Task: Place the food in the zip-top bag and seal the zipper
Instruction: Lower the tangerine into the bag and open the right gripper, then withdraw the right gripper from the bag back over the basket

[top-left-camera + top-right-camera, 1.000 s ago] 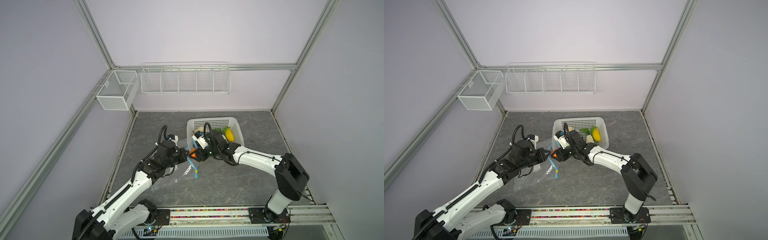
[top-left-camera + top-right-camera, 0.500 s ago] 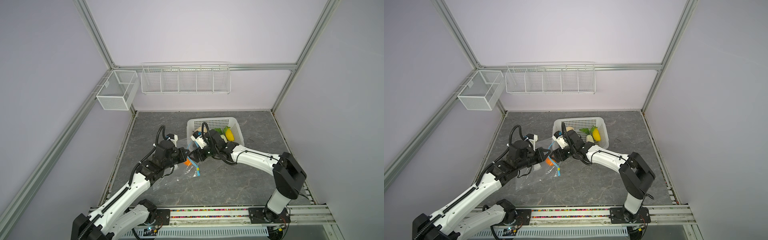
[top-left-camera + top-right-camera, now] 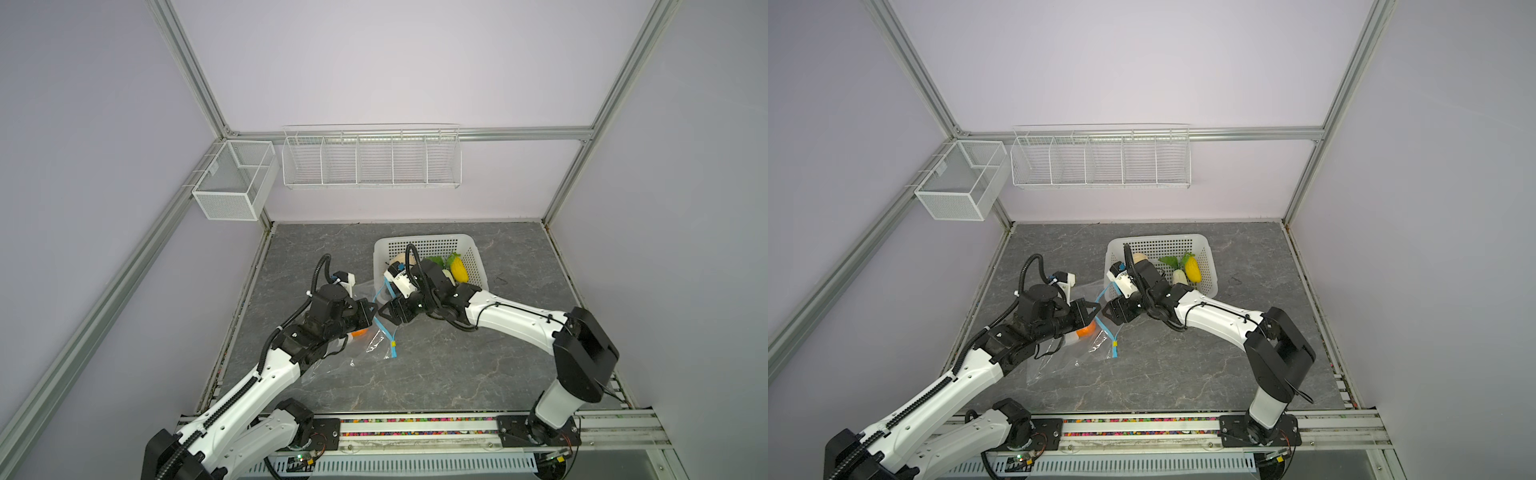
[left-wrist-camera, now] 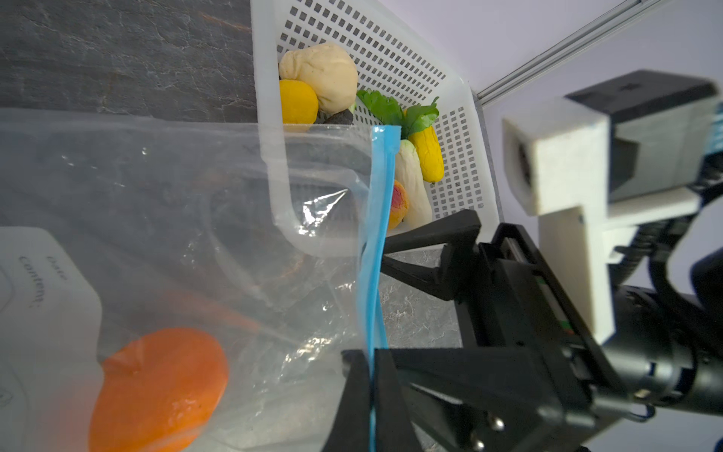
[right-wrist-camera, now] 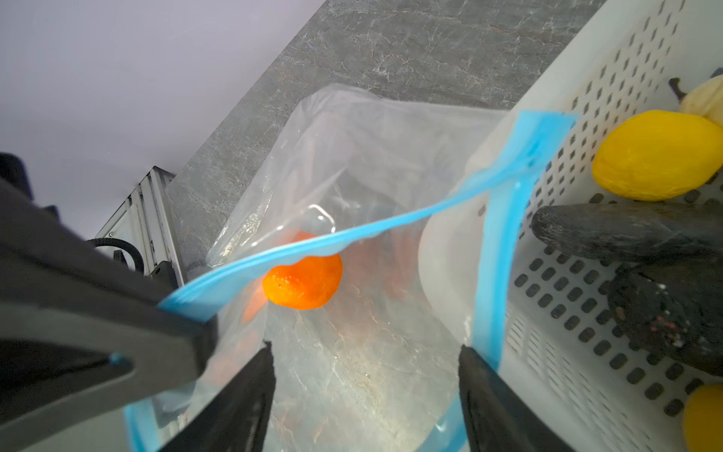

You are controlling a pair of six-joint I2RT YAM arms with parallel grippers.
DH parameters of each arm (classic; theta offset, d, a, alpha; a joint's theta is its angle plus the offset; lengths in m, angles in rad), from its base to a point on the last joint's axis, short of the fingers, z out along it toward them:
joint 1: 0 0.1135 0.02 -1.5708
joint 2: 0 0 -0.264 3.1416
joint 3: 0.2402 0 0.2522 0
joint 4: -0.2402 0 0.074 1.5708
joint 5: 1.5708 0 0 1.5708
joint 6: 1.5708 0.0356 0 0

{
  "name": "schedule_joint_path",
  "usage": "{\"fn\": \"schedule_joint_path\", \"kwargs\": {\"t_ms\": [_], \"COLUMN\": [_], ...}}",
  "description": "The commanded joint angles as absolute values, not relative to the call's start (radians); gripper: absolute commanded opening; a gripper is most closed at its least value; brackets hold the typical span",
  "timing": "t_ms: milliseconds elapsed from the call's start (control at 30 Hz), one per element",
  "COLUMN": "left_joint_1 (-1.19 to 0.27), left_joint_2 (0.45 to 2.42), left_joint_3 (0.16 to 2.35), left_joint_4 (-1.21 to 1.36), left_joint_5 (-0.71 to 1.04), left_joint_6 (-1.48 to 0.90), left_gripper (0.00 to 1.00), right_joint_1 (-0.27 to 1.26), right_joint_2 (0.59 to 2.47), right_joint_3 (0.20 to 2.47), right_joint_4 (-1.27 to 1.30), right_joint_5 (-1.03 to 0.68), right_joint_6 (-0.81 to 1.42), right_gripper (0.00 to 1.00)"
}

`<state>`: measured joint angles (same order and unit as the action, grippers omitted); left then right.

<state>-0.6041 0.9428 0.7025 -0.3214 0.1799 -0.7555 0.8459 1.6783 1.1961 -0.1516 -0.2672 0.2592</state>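
Note:
The clear zip-top bag [image 3: 357, 357] [image 3: 1054, 361] lies on the table, its mouth held up beside the basket. My left gripper [image 4: 371, 360] [image 3: 375, 309] is shut on the blue zipper [image 4: 381, 188] edge. The zipper's yellow slider [image 3: 393, 343] hangs low. An orange food piece [image 5: 301, 285] [image 4: 156, 391] [image 3: 1086, 330] rests inside the bag. My right gripper [image 5: 364, 352] [image 3: 1106, 311] stands open at the bag's mouth with nothing between its fingers. More food sits in the basket: a yellow piece [image 5: 657, 156], a beige knobbly one [image 4: 321, 74], a white one with green leaves [image 4: 410, 188] and a dark one [image 5: 626, 231].
The white perforated basket [image 3: 419, 243] [image 3: 1158, 240] [image 4: 266, 117] stands just behind the bag's mouth and touches it. Two white wire racks [image 3: 370, 158] [image 3: 232, 183] hang on the back and left walls. The arms' base rail [image 3: 415, 428] runs along the table's front edge.
My right gripper has opened and let go of the orange piece, which now lies deeper in the bag. The left gripper has kept its hold on the zipper edge.

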Motion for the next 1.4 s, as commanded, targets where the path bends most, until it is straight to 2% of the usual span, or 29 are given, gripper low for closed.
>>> {"fn": "schedule_joint_path", "kwargs": {"t_ms": [0, 300, 433, 600, 800, 933, 1033, 1367], "left_joint_1": [-0.600, -0.598, -0.598, -0.598, -0.593, -0.573, -0.569, -0.557], "left_joint_2": [0.931, 0.929, 0.920, 0.920, 0.902, 0.895, 0.908, 0.900], "left_joint_3": [0.703, 0.739, 0.780, 0.816, 0.853, 0.853, 0.857, 0.889], "left_joint_4": [-0.325, -0.357, -0.390, -0.406, -0.443, -0.442, -0.437, -0.489], "left_joint_5": [0.166, 0.169, 0.170, 0.174, 0.150, 0.150, 0.153, 0.133], "left_joint_6": [-0.755, -0.744, -0.741, -0.743, -0.723, -0.721, -0.721, -0.715], "left_gripper": [0.00, 0.00, 0.00, 0.00, 0.00, 0.00, 0.00, 0.00], "right_joint_1": [0.841, 0.826, 0.828, 0.820, 0.789, 0.756, 0.757, 0.773], "right_joint_2": [1.602, 1.521, 1.527, 1.576, 1.616, 1.638, 1.651, 1.664], "right_joint_3": [1.180, 1.151, 1.142, 1.143, 1.158, 1.146, 1.153, 1.194], "right_joint_4": [-0.180, -0.314, -0.287, -0.219, -0.211, -0.117, -0.075, -0.080], "right_joint_5": [-0.244, -0.091, -0.150, -0.225, -0.300, -0.397, -0.437, -0.462], "right_joint_6": [0.237, 0.291, 0.391, 0.487, 0.566, 0.657, 0.680, 0.671], "right_gripper": [0.74, 0.73, 0.74, 0.67, 0.65, 0.56, 0.45, 0.27]}}
